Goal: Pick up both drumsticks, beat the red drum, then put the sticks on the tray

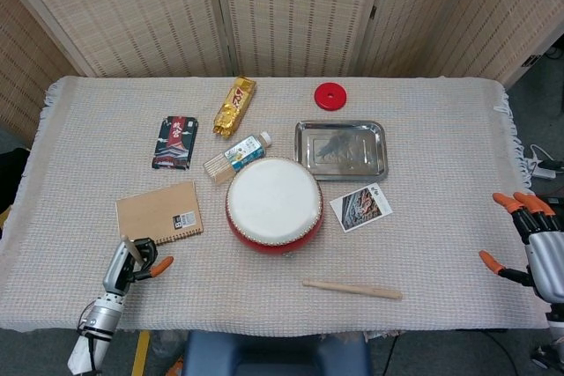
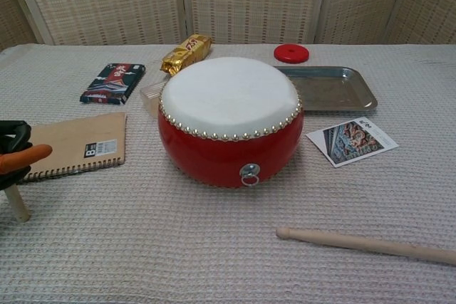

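A cloth-covered table (image 1: 423, 244) fills both views. Near its middle stands the red drum (image 1: 273, 204), white skin up; both views show its red side, and the chest view a metal ring at the front.

At about one o'clock from the drum lies the metal tray (image 1: 341, 149), flat and close by. At nine o'clock lies a brown notebook (image 1: 159, 210). At four o'clock, just beside the drum, is a photo card (image 1: 361, 206). Toward eleven o'clock are a dark packet (image 1: 175, 142), a gold packet (image 1: 233, 106), and a small clear bottle, touching the drum's far edge; the chest view hides most of the bottle behind the drum. A red disc (image 1: 329, 95) sits at twelve-to-one o'clock, beyond the tray.

One drumstick (image 1: 352, 289) lies on the cloth at five o'clock from the drum, well apart from both hands.

The left hand (image 1: 132, 261), at seven o'clock near the table's edge, is clamped on the other stick (image 2: 14, 202), whose lower end shows clearly only in the chest view. The right hand (image 1: 533, 235), seen only from the head, hangs off the table's right edge with fingers spread, holding nothing.
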You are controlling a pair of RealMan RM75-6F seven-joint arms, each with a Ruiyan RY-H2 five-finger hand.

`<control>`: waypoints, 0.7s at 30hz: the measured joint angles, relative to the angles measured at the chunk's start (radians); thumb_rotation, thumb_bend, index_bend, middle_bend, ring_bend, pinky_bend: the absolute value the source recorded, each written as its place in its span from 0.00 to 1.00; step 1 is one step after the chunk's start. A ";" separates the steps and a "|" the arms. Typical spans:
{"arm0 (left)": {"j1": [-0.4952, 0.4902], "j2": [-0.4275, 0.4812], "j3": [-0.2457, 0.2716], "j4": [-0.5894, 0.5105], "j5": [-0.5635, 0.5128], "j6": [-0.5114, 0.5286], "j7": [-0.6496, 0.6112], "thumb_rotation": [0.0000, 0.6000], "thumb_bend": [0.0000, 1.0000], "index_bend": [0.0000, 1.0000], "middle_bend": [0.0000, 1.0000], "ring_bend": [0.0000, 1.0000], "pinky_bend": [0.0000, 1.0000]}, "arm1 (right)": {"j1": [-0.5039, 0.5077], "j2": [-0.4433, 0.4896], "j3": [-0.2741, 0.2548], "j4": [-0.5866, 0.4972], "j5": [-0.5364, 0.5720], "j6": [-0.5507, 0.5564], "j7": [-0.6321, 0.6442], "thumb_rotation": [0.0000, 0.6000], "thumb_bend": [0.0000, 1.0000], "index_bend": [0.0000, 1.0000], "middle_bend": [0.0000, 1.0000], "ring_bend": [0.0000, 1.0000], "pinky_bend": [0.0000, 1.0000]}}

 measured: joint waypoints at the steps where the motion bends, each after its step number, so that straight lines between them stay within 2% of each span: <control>1: 0.001 -0.005 0.003 0.010 0.002 0.000 -0.006 1.00 0.25 0.78 0.94 0.85 0.87 | 0.000 0.000 0.000 -0.001 0.000 -0.002 0.000 1.00 0.12 0.15 0.18 0.03 0.13; 21: 0.011 -0.110 0.042 0.236 0.012 -0.026 -0.132 1.00 0.27 0.82 0.97 0.87 0.89 | 0.006 0.001 0.000 -0.011 0.004 -0.015 -0.008 1.00 0.12 0.15 0.18 0.03 0.13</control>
